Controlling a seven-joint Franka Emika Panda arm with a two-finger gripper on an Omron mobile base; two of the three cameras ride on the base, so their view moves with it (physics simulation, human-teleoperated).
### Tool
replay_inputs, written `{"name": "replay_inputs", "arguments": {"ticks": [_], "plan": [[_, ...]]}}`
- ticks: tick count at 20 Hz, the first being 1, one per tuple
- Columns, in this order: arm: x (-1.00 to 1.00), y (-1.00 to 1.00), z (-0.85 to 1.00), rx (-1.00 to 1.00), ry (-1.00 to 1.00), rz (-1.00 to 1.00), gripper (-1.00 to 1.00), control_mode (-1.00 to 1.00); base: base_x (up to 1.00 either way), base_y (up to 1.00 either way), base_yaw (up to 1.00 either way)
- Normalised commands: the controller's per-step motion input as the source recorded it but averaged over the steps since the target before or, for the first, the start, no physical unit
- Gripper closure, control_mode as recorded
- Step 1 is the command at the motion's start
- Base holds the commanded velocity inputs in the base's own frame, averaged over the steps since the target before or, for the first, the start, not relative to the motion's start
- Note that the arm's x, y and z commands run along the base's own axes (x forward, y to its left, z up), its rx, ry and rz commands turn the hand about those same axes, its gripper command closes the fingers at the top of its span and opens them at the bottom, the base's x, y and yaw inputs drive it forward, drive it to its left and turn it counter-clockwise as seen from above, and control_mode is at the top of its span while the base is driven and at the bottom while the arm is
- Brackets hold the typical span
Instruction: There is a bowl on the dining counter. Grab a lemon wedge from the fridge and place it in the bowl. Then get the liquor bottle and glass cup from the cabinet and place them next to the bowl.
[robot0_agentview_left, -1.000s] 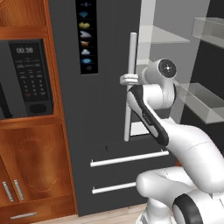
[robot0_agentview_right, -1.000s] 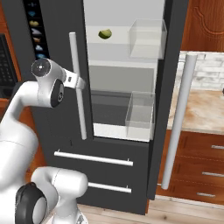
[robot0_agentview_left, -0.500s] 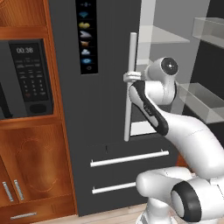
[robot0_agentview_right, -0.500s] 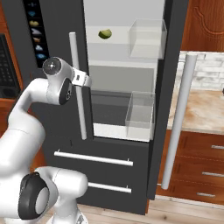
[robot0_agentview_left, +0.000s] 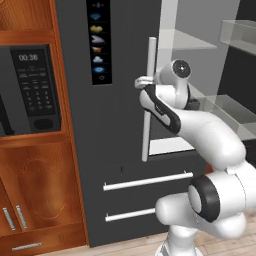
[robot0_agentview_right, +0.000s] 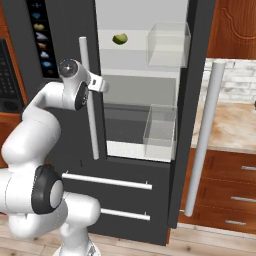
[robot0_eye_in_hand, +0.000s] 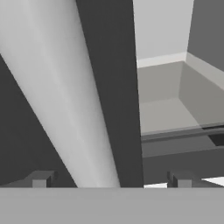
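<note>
Lemon wedge (robot0_agentview_right: 119, 39) sat on upper fridge shelf (robot0_agentview_right: 135, 51); gripper (robot0_eye_in_hand: 109, 180) spread wide, straddling door handle (robot0_eye_in_hand: 61, 100).

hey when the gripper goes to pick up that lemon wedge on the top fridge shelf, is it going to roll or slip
The lemon wedge looks small and rounded, so it may rock or roll if nudged on the smooth shelf. It is probably light, and its skin looks glossy, so it may slip. Nothing beside it would stop a roll.

light: even, bright | shadows: faint | blur: slight softness | glare: none
</note>
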Motion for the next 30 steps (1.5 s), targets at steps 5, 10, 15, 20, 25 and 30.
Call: {"name": "replay_inputs", "arguments": {"ticks": [5, 10, 15, 20, 25, 30], "plan": [[0.31, 0.33, -0.04, -0.04, 0.0, 0.0, -1.0, -1.0, 0.0, 0.0, 0.0], [0.31, 0.13, -0.02, -0.01, 0.0, 0.0, -1.0, -1.0, 0.0, 0.0, 0.0], [0.45, 0.03, -0.04, 0.0, 0.0, 0.0, 1.0, -1.0, 0.0, 0.0, 0.0], [0.31, 0.05, -0.05, 0.0, 0.0, 0.0, 1.0, -1.0, 0.0, 0.0, 0.0], [-0.02, 0.09, -0.05, -0.01, 0.0, 0.01, 1.0, -1.0, 0.0, 0.0, 0.0], [-0.56, 0.78, 0.0, -0.11, -0.06, 0.06, 1.0, -1.0, 0.0, 0.0, 0.0]]}}
